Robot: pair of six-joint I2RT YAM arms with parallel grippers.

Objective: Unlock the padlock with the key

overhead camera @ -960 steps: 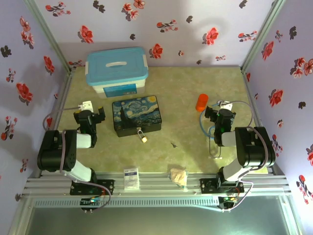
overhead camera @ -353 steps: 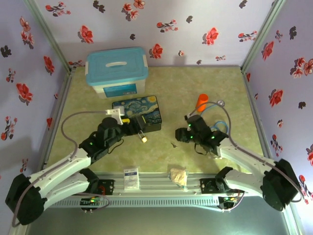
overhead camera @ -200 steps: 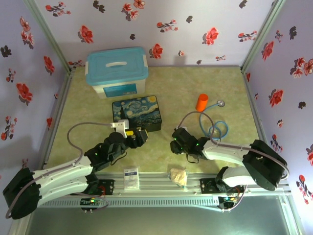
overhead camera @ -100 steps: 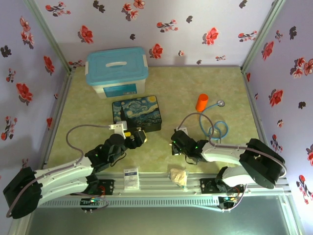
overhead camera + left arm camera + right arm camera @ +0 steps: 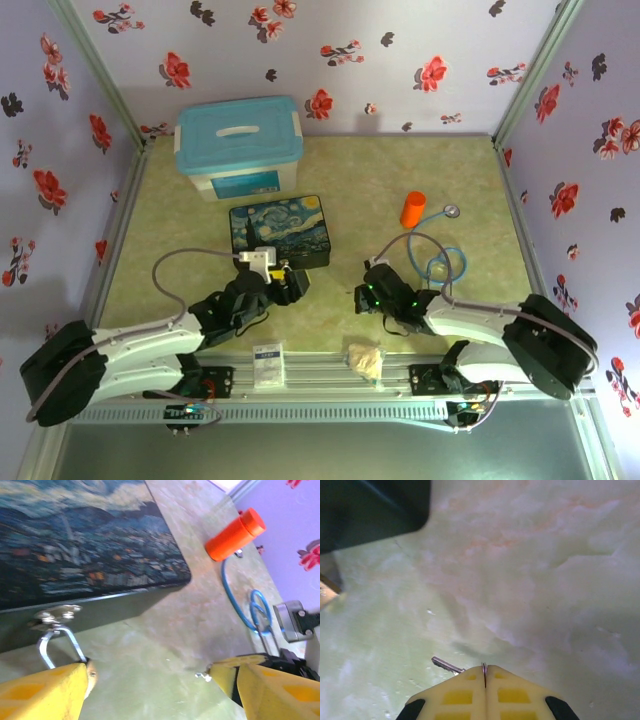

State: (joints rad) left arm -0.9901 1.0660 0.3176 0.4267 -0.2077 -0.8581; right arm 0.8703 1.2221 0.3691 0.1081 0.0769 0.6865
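- Brass padlock (image 5: pixel 76 645) hangs at the painted box (image 5: pixel 90 555) front. My left gripper (image 5: pixel 150 672) straddles it, jaws apart, gripping nothing.
- My right gripper (image 5: pixel 485 672) is clenched; the key (image 5: pixel 445 664) pokes out sideways, probably pinched, though little shows.
- Step, I judge: steady the lock, then carry the key across.
- Bare table (image 5: pixel 330 310) lies between the grippers; the box wall crowds the lock; the orange cylinder (image 5: pixel 412 209) sits well apart.

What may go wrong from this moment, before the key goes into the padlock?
1. The right end effector pinches the key only at its very tip, with the blade sticking out sideways; the key may twist or slip.
2. The padlock hangs from the painted box, close to one finger of the open left end effector; closing may push it aside instead of gripping it.
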